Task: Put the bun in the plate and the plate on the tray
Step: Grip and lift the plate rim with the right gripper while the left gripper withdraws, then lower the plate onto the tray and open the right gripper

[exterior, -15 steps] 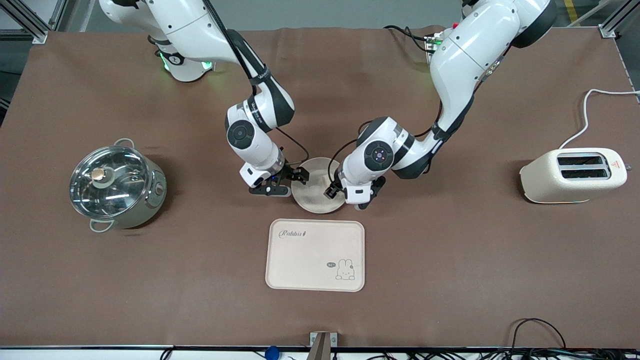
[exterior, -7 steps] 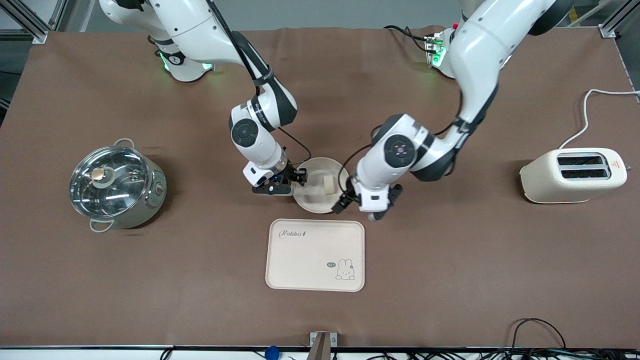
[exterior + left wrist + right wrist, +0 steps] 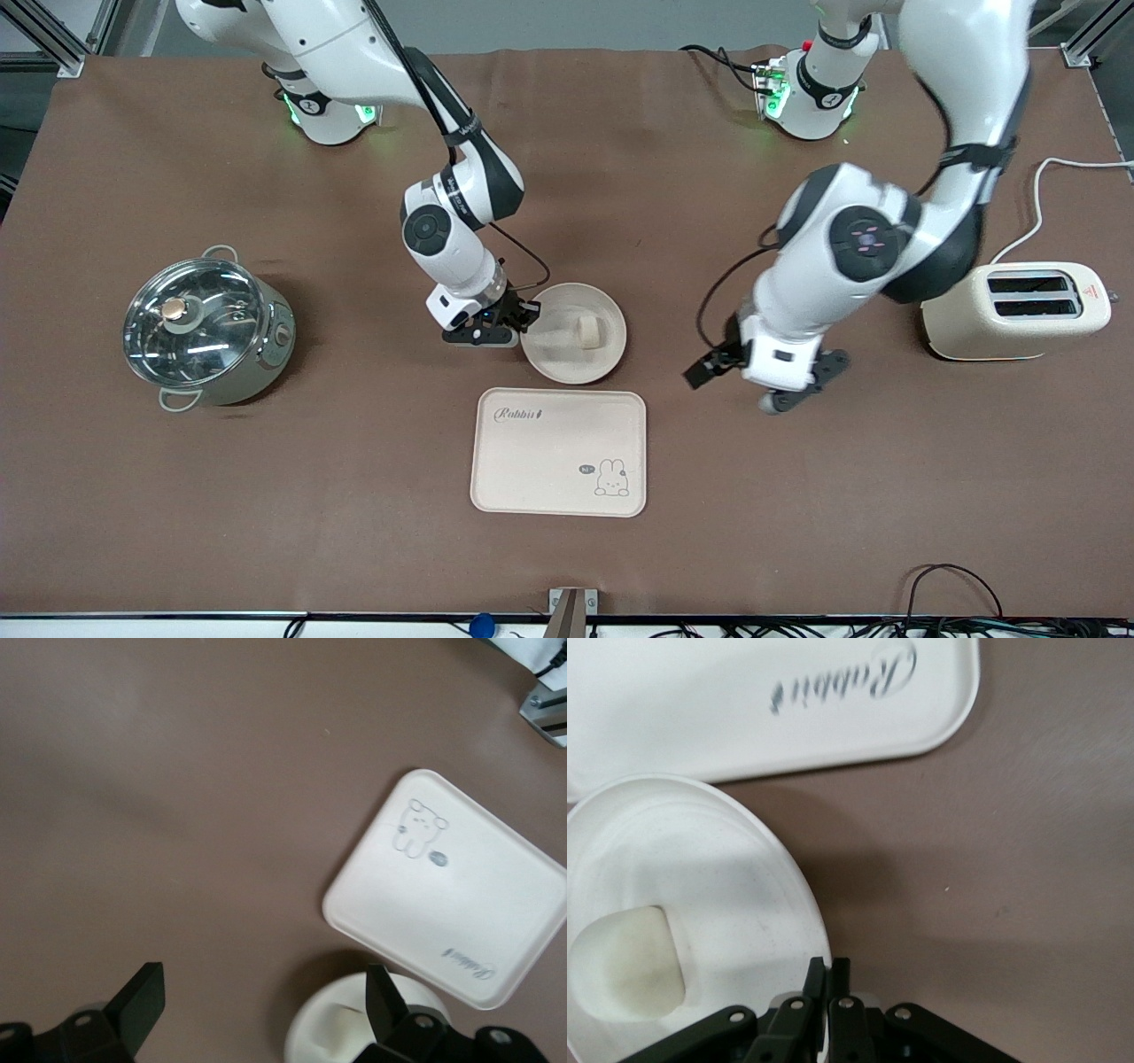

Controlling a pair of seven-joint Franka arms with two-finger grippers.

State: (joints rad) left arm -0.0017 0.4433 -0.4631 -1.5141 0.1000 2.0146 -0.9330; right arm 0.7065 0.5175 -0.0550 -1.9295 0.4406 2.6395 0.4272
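Observation:
The bun [image 3: 586, 331] lies in the round off-white plate [image 3: 554, 361], which sits on the brown table just farther from the front camera than the Rabbit tray [image 3: 558, 452]. My right gripper [image 3: 524, 320] is shut on the plate's rim at the side toward the right arm's end. The right wrist view shows the shut fingers [image 3: 827, 967] pinching the rim of the plate [image 3: 700, 850], with the bun [image 3: 629, 966] and the tray [image 3: 744, 700]. My left gripper [image 3: 742, 388] is open and empty over bare table toward the toaster. The left wrist view shows its spread gripper [image 3: 261, 992], the tray [image 3: 452, 895] and the plate [image 3: 310, 1036].
A steel pot with a glass lid [image 3: 205, 332] stands toward the right arm's end. A cream toaster [image 3: 1019, 310] with a white cable [image 3: 1036, 204] stands toward the left arm's end, close to the left arm's elbow.
My left arm has swung away from the plate toward the toaster end, leaving the bun in the plate. My right gripper has stayed at the plate's rim.

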